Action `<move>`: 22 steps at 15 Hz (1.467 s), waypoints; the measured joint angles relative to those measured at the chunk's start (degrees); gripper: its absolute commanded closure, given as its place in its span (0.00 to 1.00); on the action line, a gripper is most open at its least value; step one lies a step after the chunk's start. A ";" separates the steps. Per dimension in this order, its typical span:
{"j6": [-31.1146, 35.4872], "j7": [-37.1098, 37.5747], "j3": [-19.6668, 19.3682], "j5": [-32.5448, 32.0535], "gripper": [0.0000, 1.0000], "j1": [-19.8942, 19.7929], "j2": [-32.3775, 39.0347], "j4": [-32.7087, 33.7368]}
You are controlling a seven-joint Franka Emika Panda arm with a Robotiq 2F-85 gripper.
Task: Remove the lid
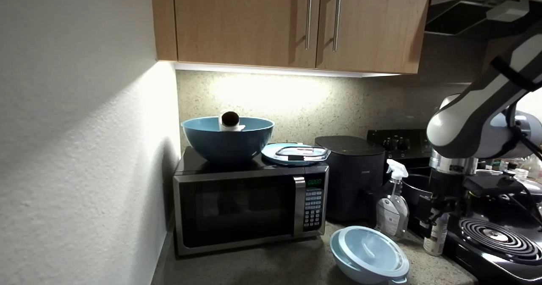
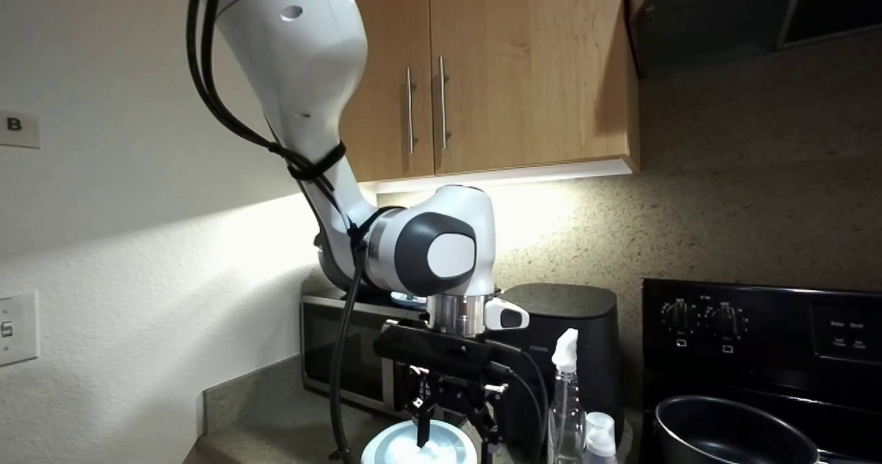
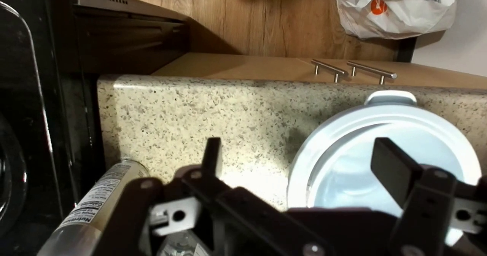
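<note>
The round pale-blue lid (image 1: 374,249) sits tilted on a pale-blue bowl (image 1: 348,267) on the counter, and part of the bowl's rim shows beside it. The lid is cut off at the bottom of an exterior view (image 2: 403,443). In the wrist view the lid (image 3: 350,172) is at the right, with a tab at its upper edge. My gripper (image 3: 295,149) is wide open with nothing between its fingers. In the wrist view one finger overlaps the lid and the other is over bare counter. The gripper (image 2: 455,440) also shows in an exterior view; contact cannot be told.
A spray bottle (image 1: 391,217) and a can (image 3: 102,199) stand close to the gripper, beside the black stove (image 1: 499,238). A microwave (image 1: 250,208) and a black air fryer (image 1: 349,183) are behind. A dark pot (image 2: 730,433) is on the stove.
</note>
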 measured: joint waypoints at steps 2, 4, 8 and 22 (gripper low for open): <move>0.19 0.00 0.54 0.57 0.00 -1.27 3.85 2.09; 0.18 -0.04 1.56 1.84 0.00 -2.58 8.57 4.92; -3.62 -5.24 7.10 7.93 0.00 -6.57 15.72 11.21; -15.51 -19.84 13.16 15.57 0.00 -10.99 19.03 19.21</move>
